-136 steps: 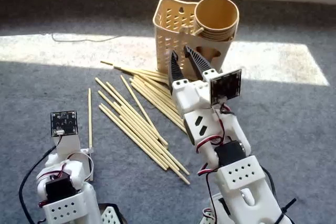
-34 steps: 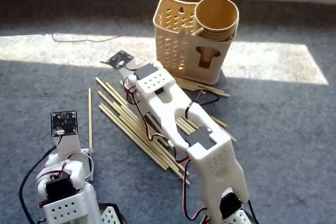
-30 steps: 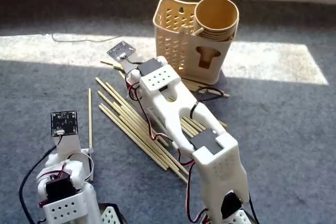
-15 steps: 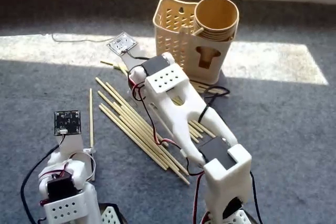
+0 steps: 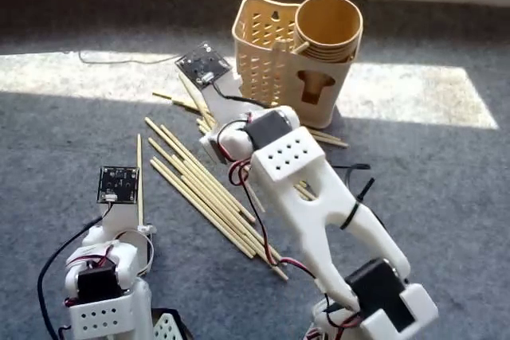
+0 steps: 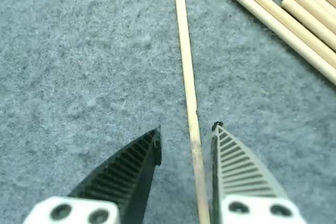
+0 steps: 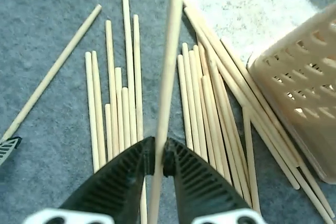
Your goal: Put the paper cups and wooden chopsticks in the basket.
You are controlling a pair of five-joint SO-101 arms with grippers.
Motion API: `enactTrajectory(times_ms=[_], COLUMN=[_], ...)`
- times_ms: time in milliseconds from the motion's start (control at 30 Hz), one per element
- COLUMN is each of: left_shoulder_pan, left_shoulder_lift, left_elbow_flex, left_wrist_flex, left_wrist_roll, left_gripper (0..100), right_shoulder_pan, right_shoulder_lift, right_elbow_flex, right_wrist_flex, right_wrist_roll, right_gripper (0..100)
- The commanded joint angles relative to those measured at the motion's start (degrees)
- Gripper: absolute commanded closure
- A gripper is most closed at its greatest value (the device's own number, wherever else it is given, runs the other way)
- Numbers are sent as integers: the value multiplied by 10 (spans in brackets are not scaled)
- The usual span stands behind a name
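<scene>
Right gripper [image 7: 159, 143] pinches one thin wooden chopstick [image 7: 169, 72]; left gripper [image 6: 187, 128] is spread.
The pinched stick is held over the loose pile of wooden chopsticks [image 5: 209, 189] on the grey carpet [image 5: 72, 149], beside the cream perforated plastic basket [image 5: 259, 45]. The stack of brown paper cups [image 5: 327, 21] stands inside this basket. A single chopstick [image 6: 185, 66] lies on the carpet between the left gripper's jaws.

High view looks down; both wrist views sit close, sharing chopsticks [image 5: 201, 190].
</scene>
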Motion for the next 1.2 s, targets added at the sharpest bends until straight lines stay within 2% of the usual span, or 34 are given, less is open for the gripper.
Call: enactTrajectory(times_ms=[0,367,467,567,800,1167], left_shoulder_pan=[13,17,50,74,75,73], left_shoulder_lift=[-4,-4,-4,-4,-4,-4], left_elbow_flex=[12,12,12,12,12,12], left_wrist_flex=[2,2,2,2,2,2], left_wrist_roll=[4,4,4,4,4,4], left_gripper=[839,839,839,839,839,839], right_shoulder_pan=[7,1,1,2,9,96], right_shoulder_lift=[-106,-354,-392,-415,-422,-422], right_elbow_flex=[51,277,335,388,458,467], right_wrist_flex=[-63,-262,-348,-434,-587,-729], right_wrist_roll=[-7,-7,-5,-4,-4,-3], right_gripper=[993,993,993,993,993,993])
